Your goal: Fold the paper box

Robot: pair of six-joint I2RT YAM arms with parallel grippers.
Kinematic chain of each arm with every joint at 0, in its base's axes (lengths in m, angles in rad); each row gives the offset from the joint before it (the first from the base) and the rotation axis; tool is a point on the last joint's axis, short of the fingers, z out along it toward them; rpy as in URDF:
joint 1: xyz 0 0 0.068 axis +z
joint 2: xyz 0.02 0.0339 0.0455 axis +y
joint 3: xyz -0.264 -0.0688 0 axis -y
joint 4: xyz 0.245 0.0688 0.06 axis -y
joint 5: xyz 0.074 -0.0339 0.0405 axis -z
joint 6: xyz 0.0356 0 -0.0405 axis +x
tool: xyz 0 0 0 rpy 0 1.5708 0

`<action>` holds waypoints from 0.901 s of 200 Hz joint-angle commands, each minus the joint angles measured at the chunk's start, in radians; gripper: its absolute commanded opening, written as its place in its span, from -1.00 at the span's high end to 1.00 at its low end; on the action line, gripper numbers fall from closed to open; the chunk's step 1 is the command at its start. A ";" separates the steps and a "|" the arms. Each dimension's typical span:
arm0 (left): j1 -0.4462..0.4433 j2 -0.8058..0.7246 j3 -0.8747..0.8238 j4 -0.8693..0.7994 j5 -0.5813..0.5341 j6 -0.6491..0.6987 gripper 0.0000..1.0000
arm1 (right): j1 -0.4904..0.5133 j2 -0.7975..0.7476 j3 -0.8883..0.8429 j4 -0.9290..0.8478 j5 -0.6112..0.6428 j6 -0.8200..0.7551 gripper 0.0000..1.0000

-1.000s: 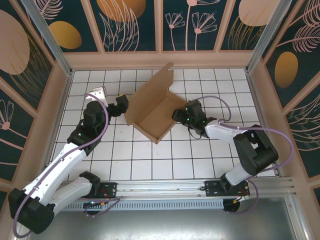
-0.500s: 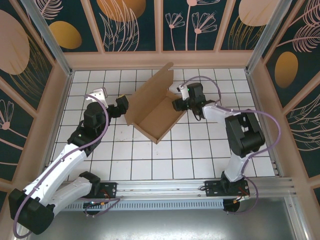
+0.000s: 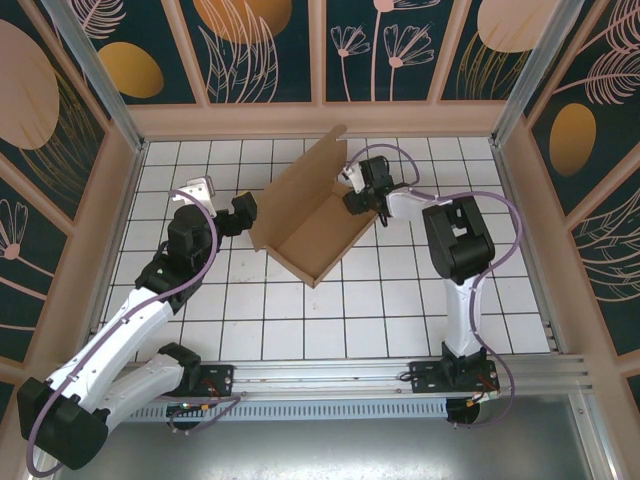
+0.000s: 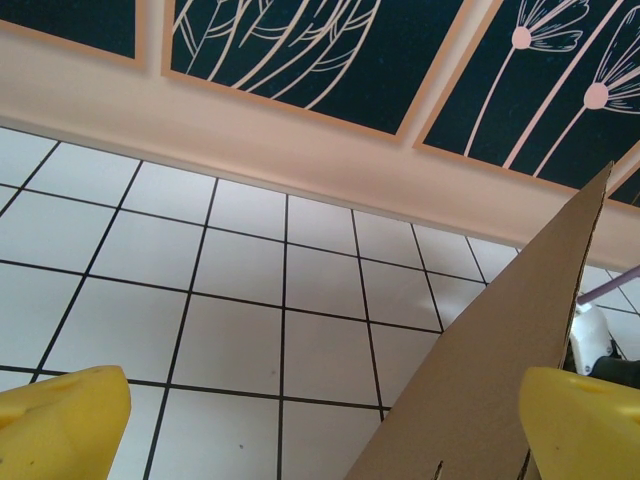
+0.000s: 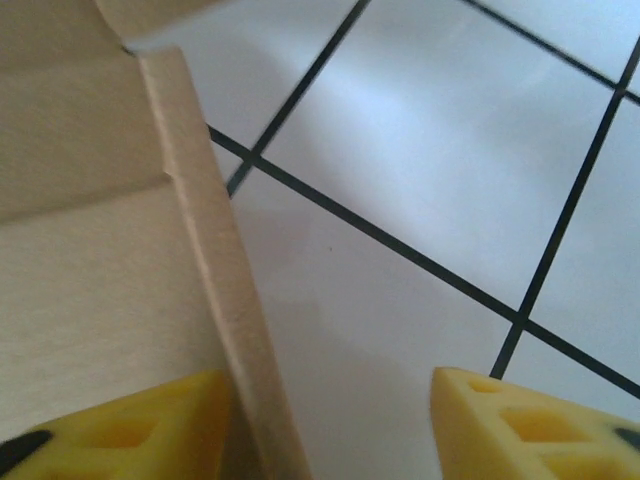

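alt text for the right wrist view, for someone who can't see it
A wall of the plain brown cardboard box stands edge-on between the two yellow fingertips of the right tool, close against one fingertip, with a clear gap to the other. Beneath is the white tiled table with black grid lines.

Lower part of the paper box (image 4: 480,400) beyond left wrist view's edge

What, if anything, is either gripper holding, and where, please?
Nothing yet: the right gripper, jaws apart, straddles a side wall of the paper box; the left gripper is open, empty.
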 commanded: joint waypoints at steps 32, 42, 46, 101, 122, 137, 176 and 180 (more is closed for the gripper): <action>0.006 -0.018 -0.012 0.040 -0.010 -0.003 -0.98 | 0.047 0.040 0.016 -0.069 0.172 -0.062 0.38; 0.006 -0.018 -0.011 0.041 -0.008 -0.002 -0.98 | 0.055 0.030 -0.001 -0.064 0.218 -0.059 0.50; 0.005 -0.018 -0.011 0.041 -0.007 -0.001 -0.98 | 0.058 0.025 -0.008 -0.063 0.234 -0.055 0.52; 0.006 -0.021 -0.011 0.045 0.005 -0.009 -0.98 | 0.092 -0.051 -0.113 -0.086 0.392 0.073 0.84; 0.006 -0.021 -0.011 0.045 0.008 -0.010 -0.98 | 0.105 -0.082 -0.161 -0.099 0.365 0.122 0.82; 0.007 -0.023 -0.012 0.046 0.012 -0.012 -0.98 | 0.108 -0.108 -0.188 -0.103 0.326 0.165 0.77; 0.006 -0.021 -0.013 0.048 0.019 -0.012 -0.97 | 0.102 -0.226 -0.233 -0.102 0.085 0.220 0.27; 0.006 -0.021 -0.012 0.048 0.019 -0.012 -0.98 | 0.099 -0.237 -0.237 -0.099 0.051 0.224 0.18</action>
